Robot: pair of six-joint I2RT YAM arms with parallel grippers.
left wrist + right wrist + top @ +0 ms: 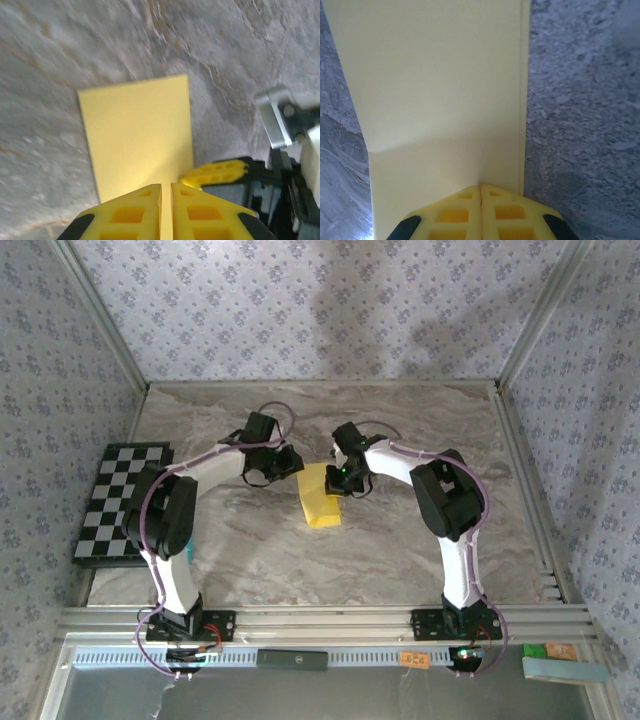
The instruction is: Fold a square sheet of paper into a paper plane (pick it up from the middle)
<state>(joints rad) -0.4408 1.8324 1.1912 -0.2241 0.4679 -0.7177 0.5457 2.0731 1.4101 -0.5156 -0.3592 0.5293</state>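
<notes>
The square sheet of paper (322, 506) lies folded into a yellow rectangle at the middle of the marble table. Both grippers meet at its far end. My left gripper (291, 466) comes in from the left. In the left wrist view its fingers (166, 188) stand a thin slit apart, with the sheet (135, 130) seen below through that slit. My right gripper (337, 481) comes in from the right. Its tips (480, 187) are pressed together on the sheet (440, 75), which bends up toward them along a faint kink. One right finger (216, 173) shows beside the left jaws.
A black-and-white checkered board (120, 502) lies at the table's left edge. Patterned walls close in the table on three sides, and a metal rail (330, 618) runs along the near edge between the arm bases. Bare marble (400, 560) surrounds the paper.
</notes>
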